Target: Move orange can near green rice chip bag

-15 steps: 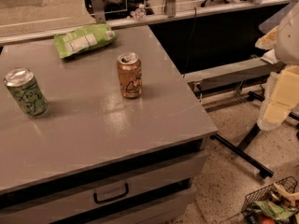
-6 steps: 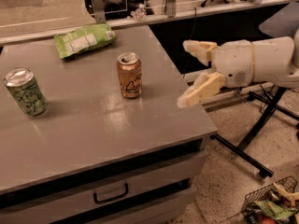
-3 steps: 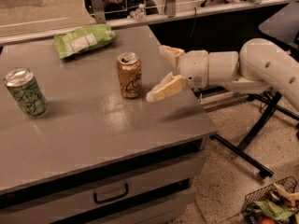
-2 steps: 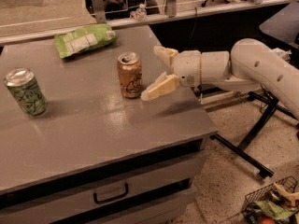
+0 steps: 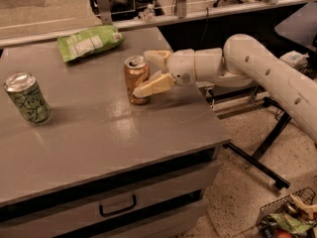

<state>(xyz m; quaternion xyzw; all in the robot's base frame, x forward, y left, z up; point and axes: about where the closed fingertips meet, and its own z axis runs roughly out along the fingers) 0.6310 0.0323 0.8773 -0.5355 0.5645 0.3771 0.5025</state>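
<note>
**Orange can (image 5: 135,78): gripper in place for the grasp, not yet closed**

Camera view: I see the orange can upright on the grey table (image 5: 99,133), towards its right side. It is well apart from the green chip bag (image 5: 89,41), which lies flat at the back edge. My gripper (image 5: 141,74) reaches in from the right with its fingers spread wide, one behind the can and one in front (whether either touches it, I can't confirm). I'd call this the grasp step, with the carry not begun. Next I need to close squarely on the can, lift it without tipping, and set it down beside the bag. The green can (image 5: 27,97) on the left is no part of this.
</note>
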